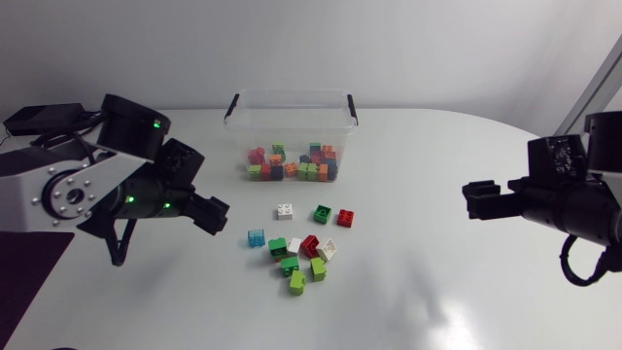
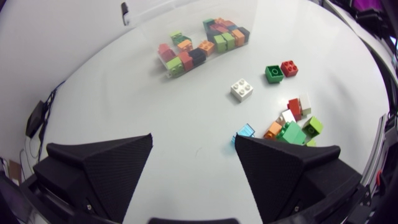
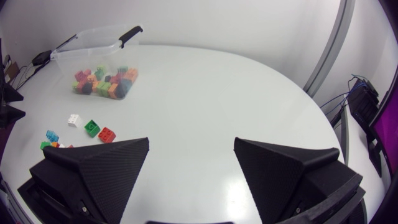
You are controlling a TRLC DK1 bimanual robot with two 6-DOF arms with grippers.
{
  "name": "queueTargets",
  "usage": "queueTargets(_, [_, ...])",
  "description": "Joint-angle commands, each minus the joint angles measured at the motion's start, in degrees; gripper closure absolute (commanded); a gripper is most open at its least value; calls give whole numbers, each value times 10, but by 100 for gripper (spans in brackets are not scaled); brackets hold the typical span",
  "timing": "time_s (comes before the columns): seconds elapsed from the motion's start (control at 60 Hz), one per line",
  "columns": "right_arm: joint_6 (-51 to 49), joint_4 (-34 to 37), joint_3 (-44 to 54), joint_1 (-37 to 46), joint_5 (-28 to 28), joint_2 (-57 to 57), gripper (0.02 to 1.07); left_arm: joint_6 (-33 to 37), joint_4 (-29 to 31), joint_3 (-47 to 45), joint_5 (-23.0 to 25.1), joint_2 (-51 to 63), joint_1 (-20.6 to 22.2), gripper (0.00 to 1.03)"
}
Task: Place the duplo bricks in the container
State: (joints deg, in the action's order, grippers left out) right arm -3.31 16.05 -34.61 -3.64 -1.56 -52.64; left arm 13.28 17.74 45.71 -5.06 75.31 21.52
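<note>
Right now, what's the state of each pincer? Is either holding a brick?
Left pincer: open, holding nothing.
Right pincer: open, holding nothing.

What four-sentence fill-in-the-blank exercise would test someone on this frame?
1. The left hand and the right hand are both ____ and hold nothing.
2. The loose brick nearest the left hand is light ____.
3. The neighbour right beside the dark green brick is ____.
4. The clear container, already holding many bricks, has two handles coloured ____.

Missing words: open; blue; red; black.
</note>
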Motion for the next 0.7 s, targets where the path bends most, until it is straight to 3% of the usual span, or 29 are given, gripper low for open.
queueTargets(0.0, [-21,28,-29,5,10,-36,7,87,26,54,-5,52,6,12])
queueTargets(0.1, [-84,65,-58,-1,21,-73,7,123,64,93,-6,99,12,12])
queueTargets(0.25, [-154,118,-87,-30,21,-106,7,214,69,98,1,136,26,12])
queueTargets(0.367, [-202,144,-96,-35,24,-129,7,274,100,117,41,172,27,12])
queueTargets(0.683, [-226,158,-125,-39,132,-208,7,369,138,168,106,237,23,12])
